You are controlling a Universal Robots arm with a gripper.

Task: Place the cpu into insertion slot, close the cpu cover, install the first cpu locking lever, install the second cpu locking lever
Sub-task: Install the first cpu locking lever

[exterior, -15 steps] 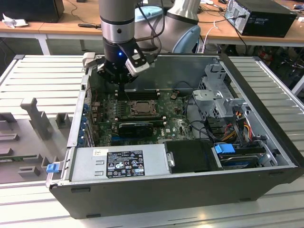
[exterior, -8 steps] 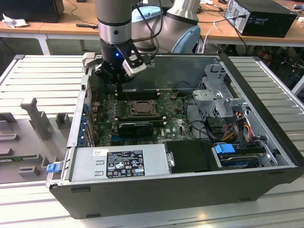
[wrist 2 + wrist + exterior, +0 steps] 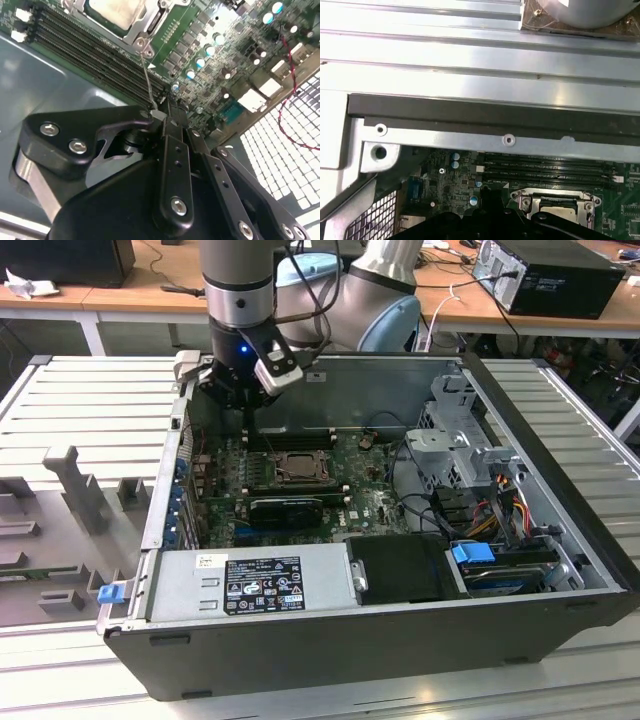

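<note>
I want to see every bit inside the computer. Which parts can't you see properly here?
- Pale silvery square cpu: second wrist view, cut off by the picture's edge.
- Silvery-grey metal cpu cover: first wrist view, partly behind the black gripper.
- Small square insertion slot: exterior view, too small to tell what sits inside.

ribbed grey table [image 3: 90,410], wooden desks [image 3: 130,297] behind, bright even light

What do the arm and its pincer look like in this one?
The arm is silver-grey tubing with a pale blue joint cap and loose black cables. Its black wrist carries a blue light. The pincer is matte black, its link bars studded with silver screws.
</note>
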